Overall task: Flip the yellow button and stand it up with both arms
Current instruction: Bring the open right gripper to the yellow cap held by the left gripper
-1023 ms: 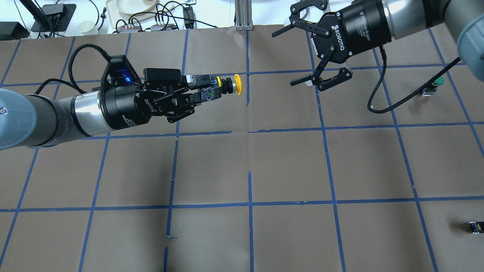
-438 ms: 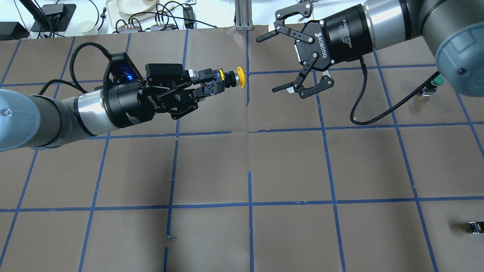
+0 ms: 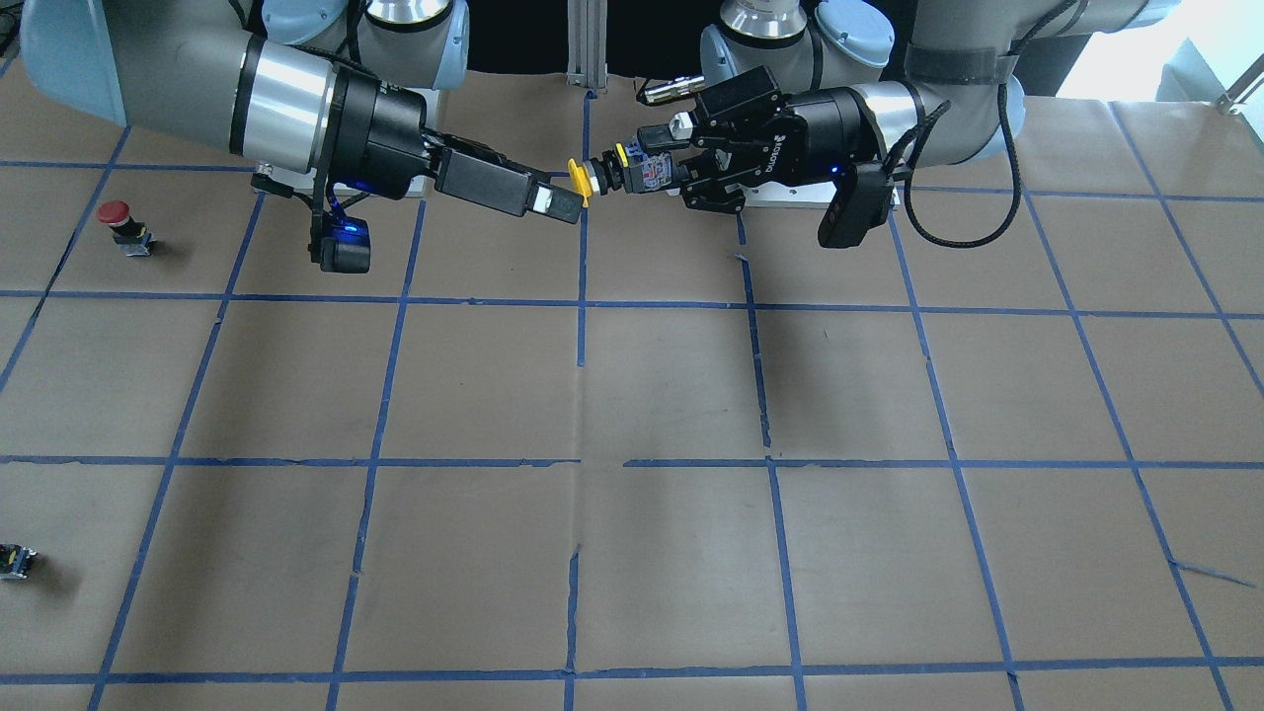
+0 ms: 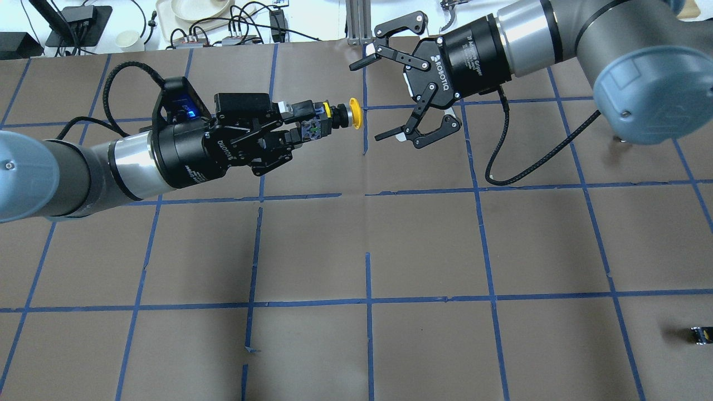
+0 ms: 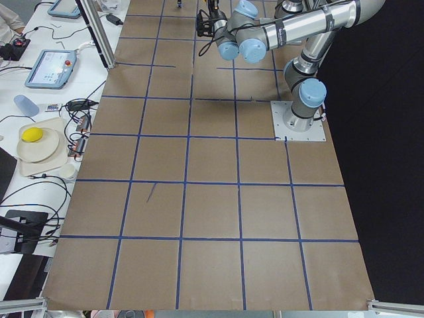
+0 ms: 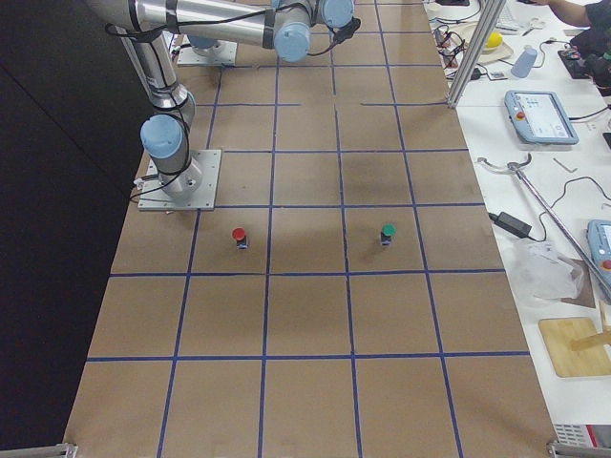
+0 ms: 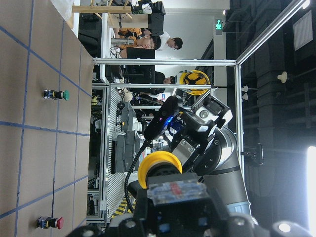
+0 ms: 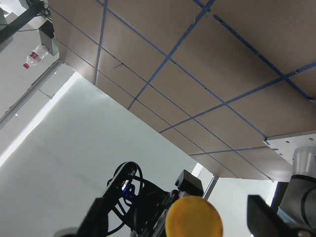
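Observation:
The yellow button [image 4: 353, 113] is held level in the air, its cap pointing at my right arm. My left gripper [image 4: 305, 126] is shut on its black and grey body; it shows on the right of the front view [image 3: 660, 170] with the cap [image 3: 578, 182] sticking out. My right gripper [image 4: 367, 101] is open, its fingertips level with the cap, one on each side, not touching it. In the right wrist view the cap [image 8: 193, 217] sits between the two fingers [image 8: 269, 215]. In the left wrist view the cap [image 7: 159, 168] faces the right gripper [image 7: 197, 136].
A red-capped button [image 3: 117, 219] and a green-capped button [image 6: 387, 232] stand on the brown table [image 4: 423, 239] on my right side. The red-capped one stands near the front right. Cables and dishes [image 4: 195, 11] lie beyond the far edge.
My right gripper has moved left toward the yellow cap, staying open. My left gripper lifted its tip slightly early on and then held still with the button.

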Motion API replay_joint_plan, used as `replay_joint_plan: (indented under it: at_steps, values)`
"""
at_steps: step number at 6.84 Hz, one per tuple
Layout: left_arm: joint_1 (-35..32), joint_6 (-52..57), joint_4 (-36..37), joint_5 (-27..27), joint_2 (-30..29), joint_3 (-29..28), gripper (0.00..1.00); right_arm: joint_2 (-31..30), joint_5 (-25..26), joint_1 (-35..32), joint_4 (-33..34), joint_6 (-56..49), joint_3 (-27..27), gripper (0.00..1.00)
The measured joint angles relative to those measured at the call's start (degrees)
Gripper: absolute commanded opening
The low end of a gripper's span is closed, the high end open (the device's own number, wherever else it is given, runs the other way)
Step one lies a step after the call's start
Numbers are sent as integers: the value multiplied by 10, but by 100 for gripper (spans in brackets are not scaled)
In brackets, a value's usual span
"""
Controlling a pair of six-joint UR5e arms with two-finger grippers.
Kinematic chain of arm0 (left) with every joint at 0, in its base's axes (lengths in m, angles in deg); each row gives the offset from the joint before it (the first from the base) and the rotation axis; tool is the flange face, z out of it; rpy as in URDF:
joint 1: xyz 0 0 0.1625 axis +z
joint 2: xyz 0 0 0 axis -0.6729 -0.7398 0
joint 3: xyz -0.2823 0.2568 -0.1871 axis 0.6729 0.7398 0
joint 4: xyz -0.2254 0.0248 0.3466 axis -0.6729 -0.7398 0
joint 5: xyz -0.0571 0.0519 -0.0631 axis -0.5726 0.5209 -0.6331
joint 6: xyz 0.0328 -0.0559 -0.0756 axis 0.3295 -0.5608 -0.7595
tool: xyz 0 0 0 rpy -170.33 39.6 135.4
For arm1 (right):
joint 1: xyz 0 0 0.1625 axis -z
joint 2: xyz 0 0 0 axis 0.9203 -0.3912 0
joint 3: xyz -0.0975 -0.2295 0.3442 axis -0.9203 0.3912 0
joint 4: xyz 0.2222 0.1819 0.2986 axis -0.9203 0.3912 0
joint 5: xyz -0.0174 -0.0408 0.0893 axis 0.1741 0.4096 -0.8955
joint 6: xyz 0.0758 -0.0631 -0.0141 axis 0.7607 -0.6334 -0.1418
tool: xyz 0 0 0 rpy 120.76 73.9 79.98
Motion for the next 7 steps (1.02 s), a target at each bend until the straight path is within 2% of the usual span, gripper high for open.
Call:
replay_joint_plan:
  at_steps: [2, 7]
  values:
    - [0, 0, 0, 0, 0, 0, 2, 5, 2, -2, 45, 53, -2, 95]
    - [0, 0, 0, 2, 2, -3, 2, -2, 3, -6, 48, 102, -15, 91]
